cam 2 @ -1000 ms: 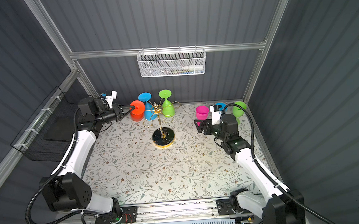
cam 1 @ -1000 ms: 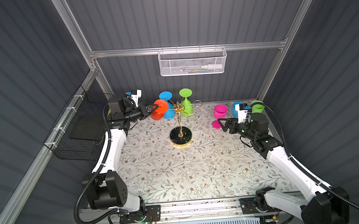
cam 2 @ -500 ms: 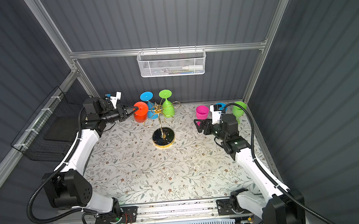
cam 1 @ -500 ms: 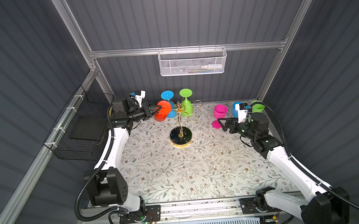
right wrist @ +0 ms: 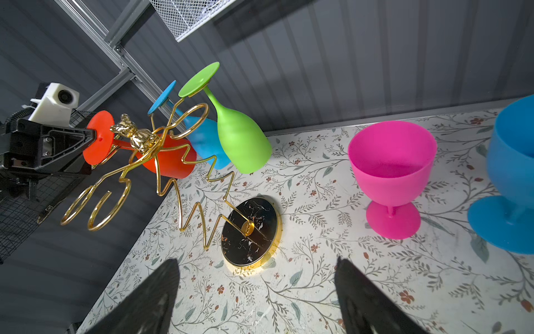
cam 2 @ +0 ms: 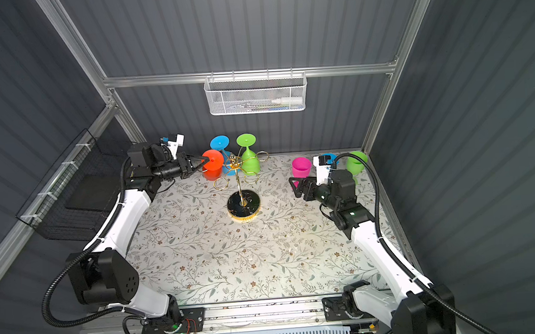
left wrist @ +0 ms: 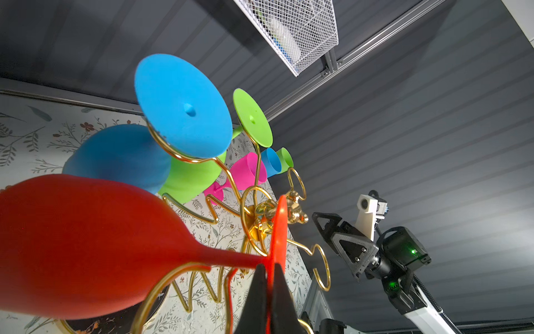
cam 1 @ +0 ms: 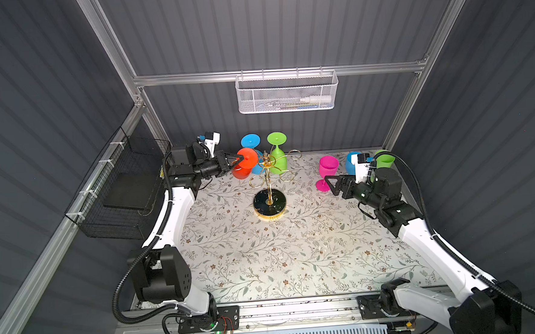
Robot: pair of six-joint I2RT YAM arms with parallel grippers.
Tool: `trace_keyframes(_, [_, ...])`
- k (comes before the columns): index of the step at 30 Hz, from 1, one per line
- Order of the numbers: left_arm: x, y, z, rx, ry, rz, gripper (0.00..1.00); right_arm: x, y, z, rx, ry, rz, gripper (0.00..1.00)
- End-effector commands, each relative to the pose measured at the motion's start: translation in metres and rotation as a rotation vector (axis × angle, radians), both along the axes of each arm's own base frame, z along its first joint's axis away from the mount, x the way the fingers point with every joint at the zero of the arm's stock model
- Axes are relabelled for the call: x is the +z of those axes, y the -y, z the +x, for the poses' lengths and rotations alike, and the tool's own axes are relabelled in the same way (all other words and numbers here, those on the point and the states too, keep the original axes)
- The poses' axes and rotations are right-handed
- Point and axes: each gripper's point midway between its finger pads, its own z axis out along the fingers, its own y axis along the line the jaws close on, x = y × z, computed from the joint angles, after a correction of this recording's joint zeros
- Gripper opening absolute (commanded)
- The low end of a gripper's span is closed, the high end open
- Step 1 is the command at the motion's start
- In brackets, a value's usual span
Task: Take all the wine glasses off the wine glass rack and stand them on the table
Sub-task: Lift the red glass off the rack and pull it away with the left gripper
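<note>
Red wine glass [cam 1: 247,157] hung on wine glass rack [cam 1: 269,186]; left gripper [left wrist: 270,269] clamped on its foot.
Light, bendy-looking plastic; I'd prefer the stem. Right gripper [cam 1: 331,184] spread wide, empty.

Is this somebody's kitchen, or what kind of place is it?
Probably a robot lab booth, not a kitchen: two robot arms are bolted to a rail, and grey panel walls hang on a metal frame.

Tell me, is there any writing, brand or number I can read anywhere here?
None can be read.
White tube in the mesh basket: possible print, too blurred.
Wine glass rack, red wine glass: no lettering visible.
</note>
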Motion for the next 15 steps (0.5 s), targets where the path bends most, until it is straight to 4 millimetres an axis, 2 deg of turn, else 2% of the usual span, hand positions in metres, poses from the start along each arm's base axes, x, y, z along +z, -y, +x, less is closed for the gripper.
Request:
trace_keyframes(1, [0.020, 0.002, 0.006, 0.008, 0.058, -0.012, 0.00, 0.021, -0.003, -0.004, 0.019, 0.041, 0.018, 0.86])
trace_keyframes(15, [0.036, -0.008, 0.020, 0.108, 0.118, -0.020, 0.00, 0.021, -0.002, -0.008, 0.017, 0.046, 0.008, 0.87])
